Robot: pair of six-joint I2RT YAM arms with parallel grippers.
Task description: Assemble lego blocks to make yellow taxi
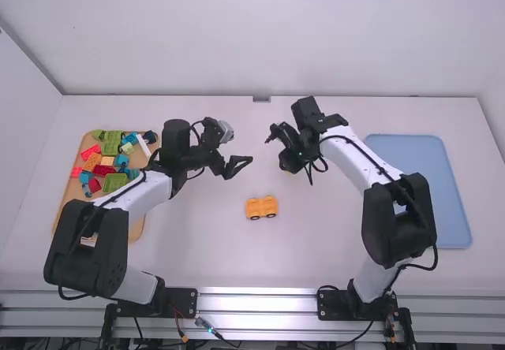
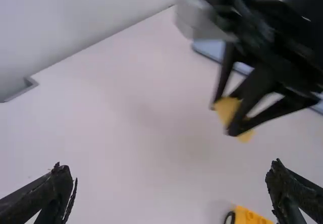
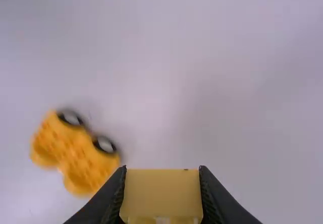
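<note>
In the high view the left gripper (image 1: 239, 147) is over the middle of the table, facing the right gripper (image 1: 276, 147) a short way across. The left gripper (image 2: 170, 176) has its fingers wide apart and nothing between them. A yellow block (image 3: 161, 193) is gripped by the right gripper (image 3: 162, 169); this block (image 2: 228, 111) hangs above the table in the left wrist view. The orange-yellow wheeled base (image 1: 261, 207) lies on the table, nearer the arm bases than both grippers, with studs and black wheels; the wheeled base (image 3: 73, 153) is apart from the held block.
On the left, a wooden tray (image 1: 137, 228) holds several loose blocks in red, green, blue and orange, partly behind the left arm. A flat blue tray (image 1: 418, 161) lies at the right beside the right arm.
</note>
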